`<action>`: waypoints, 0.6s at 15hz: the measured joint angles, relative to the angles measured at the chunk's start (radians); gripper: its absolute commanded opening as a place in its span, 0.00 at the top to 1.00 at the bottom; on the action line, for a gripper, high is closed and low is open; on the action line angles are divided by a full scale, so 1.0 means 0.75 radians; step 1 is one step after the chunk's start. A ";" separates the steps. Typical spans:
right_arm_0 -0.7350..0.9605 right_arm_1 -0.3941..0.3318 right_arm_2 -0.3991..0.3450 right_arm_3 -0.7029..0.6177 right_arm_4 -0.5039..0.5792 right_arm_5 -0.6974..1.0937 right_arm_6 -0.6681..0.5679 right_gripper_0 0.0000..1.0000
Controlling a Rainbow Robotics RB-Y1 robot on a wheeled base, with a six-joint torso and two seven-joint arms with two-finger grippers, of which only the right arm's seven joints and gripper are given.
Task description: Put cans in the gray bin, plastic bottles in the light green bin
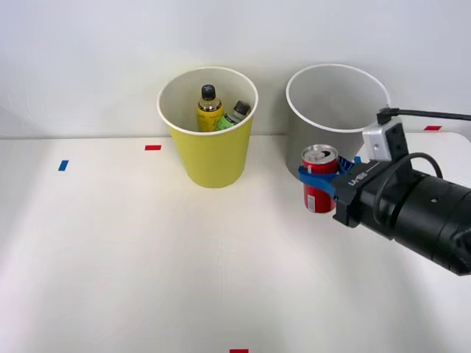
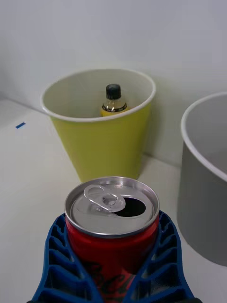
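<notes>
My right gripper [image 1: 321, 181] [image 2: 113, 265] is shut on the red can [image 1: 319, 188] [image 2: 111, 232], which stands upright with its opened silver top showing. The blue ribbed fingers [image 2: 59, 260] wrap both sides of the can. It is held in front of the gray bin [image 1: 335, 110] [image 2: 204, 189], lower than the white rim. To the left stands the light green bin [image 1: 209, 143] [image 2: 101, 137]. Inside it are two plastic bottles, one with a yellow label [image 1: 209, 110] [image 2: 112, 100] and one with a green label [image 1: 233, 115].
Small red tape marks [image 1: 153, 148] and a blue tape mark [image 1: 63, 165] lie on the white table [image 1: 147, 257]. A white wall rises right behind the bins. The black arm and its cable [image 1: 427, 206] come in from the right.
</notes>
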 measured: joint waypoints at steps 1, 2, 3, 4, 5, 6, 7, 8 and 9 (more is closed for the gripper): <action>-0.003 0.006 -0.019 0.000 -0.027 -0.039 -0.002 1.00; -0.011 0.008 -0.035 0.000 -0.055 -0.085 -0.004 1.00; -0.030 0.010 -0.053 0.001 -0.077 -0.115 -0.007 1.00; -0.058 0.015 -0.073 0.001 -0.084 -0.123 -0.013 1.00; -0.088 0.023 -0.092 0.005 -0.085 -0.125 -0.022 1.00; -0.128 0.031 -0.107 0.020 -0.085 -0.126 -0.033 1.00; -0.171 0.034 -0.115 0.052 -0.085 -0.127 -0.041 1.00; -0.226 0.036 -0.122 0.097 -0.086 -0.128 -0.047 1.00; -0.296 0.042 -0.132 0.154 -0.085 -0.128 -0.053 1.00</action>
